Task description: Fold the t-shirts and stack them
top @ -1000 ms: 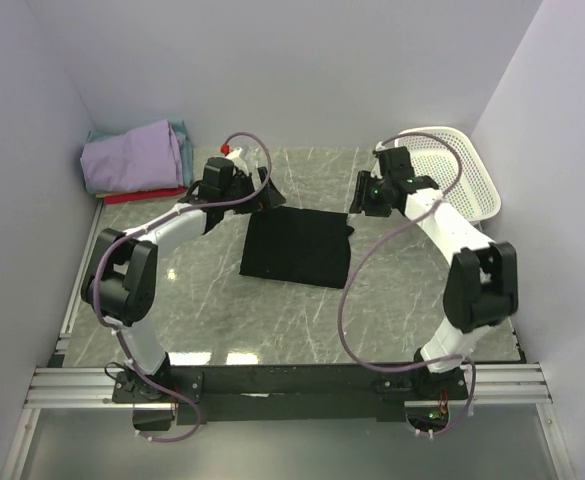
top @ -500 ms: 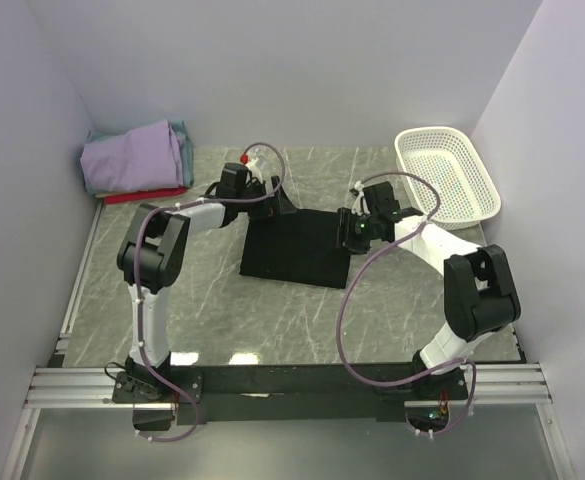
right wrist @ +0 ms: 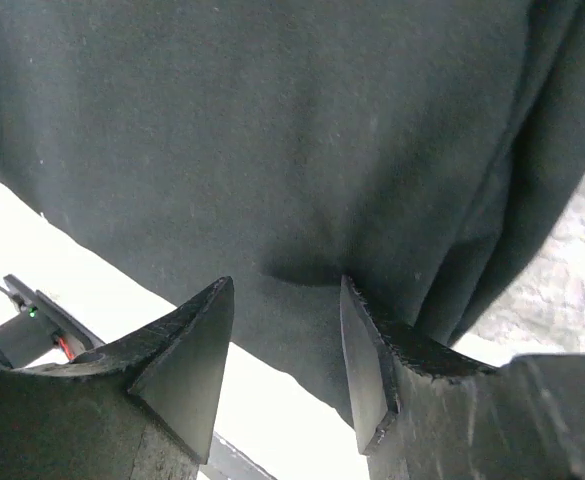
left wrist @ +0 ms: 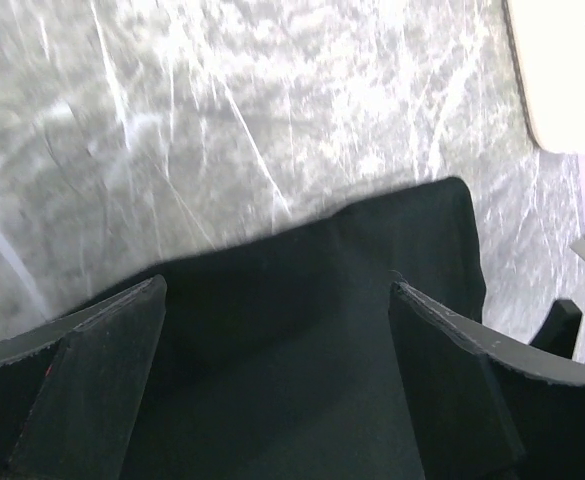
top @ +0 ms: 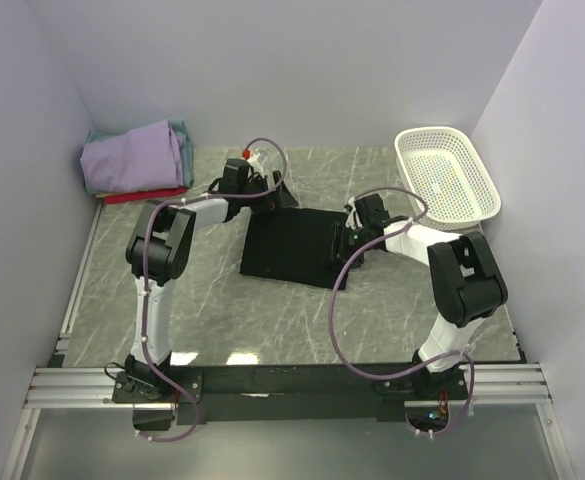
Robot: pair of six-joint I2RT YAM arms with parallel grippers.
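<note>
A black t-shirt (top: 294,248) lies folded into a rectangle in the middle of the table; no print shows. My left gripper (top: 272,196) hovers over its far left corner, jaws wide open. In the left wrist view black cloth (left wrist: 302,340) fills the space under that gripper (left wrist: 277,288), and nothing is pinched. My right gripper (top: 349,240) sits low at the shirt's right edge. Its jaws stand partly open (right wrist: 285,290), tips down on the black cloth (right wrist: 272,130) near its edge, where the cloth dimples. Folded lavender (top: 132,155), teal (top: 180,130) and red (top: 147,195) shirts are stacked at the far left.
A white mesh basket (top: 447,170) stands at the far right against the wall; its rim (left wrist: 562,70) shows in the left wrist view. The grey marble table (top: 222,300) is walled on three sides. A black rail (top: 292,380) holds the arm bases at the near edge.
Both arms have closed in on the black shirt. The right gripper came down from beside the basket to the shirt's right edge. The left gripper shifted right to the far left corner.
</note>
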